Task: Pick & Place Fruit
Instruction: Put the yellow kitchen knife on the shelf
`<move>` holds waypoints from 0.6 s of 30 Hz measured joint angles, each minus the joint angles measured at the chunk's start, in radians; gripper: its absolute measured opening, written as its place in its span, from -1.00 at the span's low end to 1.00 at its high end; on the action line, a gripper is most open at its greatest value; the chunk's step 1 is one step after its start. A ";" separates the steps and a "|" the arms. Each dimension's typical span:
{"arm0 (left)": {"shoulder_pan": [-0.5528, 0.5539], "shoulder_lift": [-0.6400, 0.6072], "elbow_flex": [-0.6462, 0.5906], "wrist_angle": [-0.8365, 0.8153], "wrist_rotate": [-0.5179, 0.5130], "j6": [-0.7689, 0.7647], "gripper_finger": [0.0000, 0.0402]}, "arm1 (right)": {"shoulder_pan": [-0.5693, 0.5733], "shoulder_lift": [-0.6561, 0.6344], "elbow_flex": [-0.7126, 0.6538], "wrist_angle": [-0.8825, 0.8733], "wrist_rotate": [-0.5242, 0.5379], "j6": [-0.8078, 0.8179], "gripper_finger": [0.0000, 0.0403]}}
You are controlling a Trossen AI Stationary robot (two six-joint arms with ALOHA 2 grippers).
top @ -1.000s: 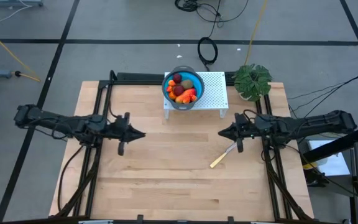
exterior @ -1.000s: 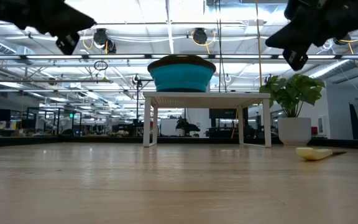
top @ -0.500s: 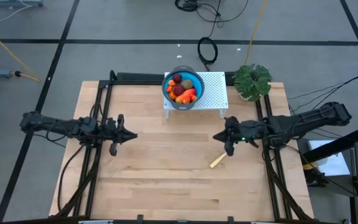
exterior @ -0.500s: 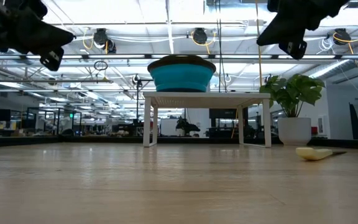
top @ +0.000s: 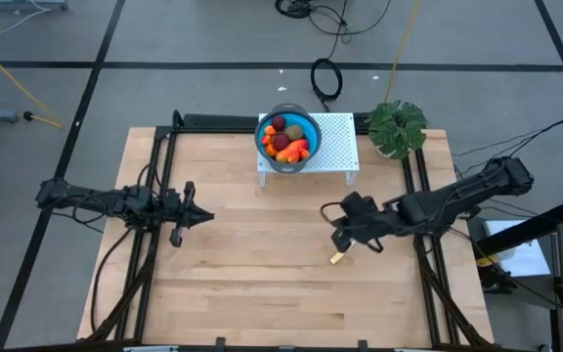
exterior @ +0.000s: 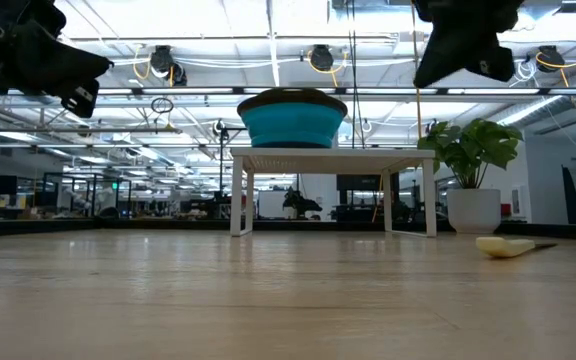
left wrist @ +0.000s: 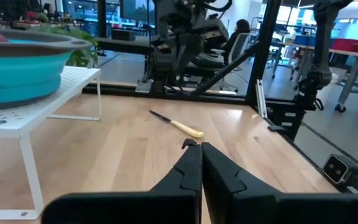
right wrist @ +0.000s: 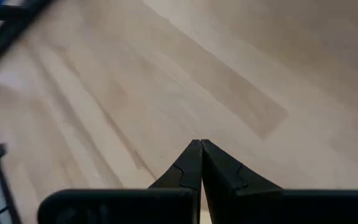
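The toy fruit (top: 288, 140), red, orange and brownish pieces, lies piled in a blue bowl (top: 286, 125) that stands on a white perforated stand (top: 332, 145) at the table's far middle. My left gripper (top: 206, 216) is shut and empty, level, above the table's left part. My right gripper (top: 332, 233) is shut and empty, tipped downward above the right middle of the table, over the yellow-handled knife (top: 338, 257). In the low view the bowl (exterior: 293, 118) shows from the side and the fruit is hidden.
A green leafy plant (top: 397, 126) in a white pot stands at the far right corner. The knife (exterior: 508, 246) lies flat on the wood. Black frame rails (top: 154, 186) run along both sides of the table. Bare wood spreads across the near half.
My right gripper has swung toward the table's middle and near side, tipping downward and rolling, and now hangs over the knife. My left gripper has drawn back toward the left edge and sunk a little. Both stay shut. Fruit, bowl and knife have not moved.
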 joint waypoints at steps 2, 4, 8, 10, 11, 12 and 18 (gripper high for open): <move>0.000 0.000 0.000 -0.003 0.000 0.002 -0.98 | 0.007 0.046 0.045 -0.091 0.000 0.098 -1.00; 0.000 0.000 0.000 -0.004 0.000 0.003 -0.95 | 0.010 0.090 0.091 -0.181 -0.005 0.200 -1.00; 0.000 0.000 0.000 -0.004 0.000 0.005 -0.92 | 0.013 0.168 0.174 -0.347 -0.082 0.387 -1.00; 0.000 0.000 0.000 -0.005 0.000 0.008 -0.94 | 0.013 0.200 0.203 -0.411 -0.118 0.480 -1.00; 0.001 0.000 0.000 -0.009 0.000 0.009 -0.96 | 0.013 0.213 0.211 -0.437 -0.139 0.525 -1.00; 0.000 0.000 0.000 -0.014 0.000 0.008 -0.98 | 0.013 0.223 0.213 -0.450 -0.163 0.572 -1.00; 0.000 0.000 0.000 -0.034 0.000 0.003 -0.94 | 0.013 0.246 0.198 -0.491 -0.295 0.841 -1.00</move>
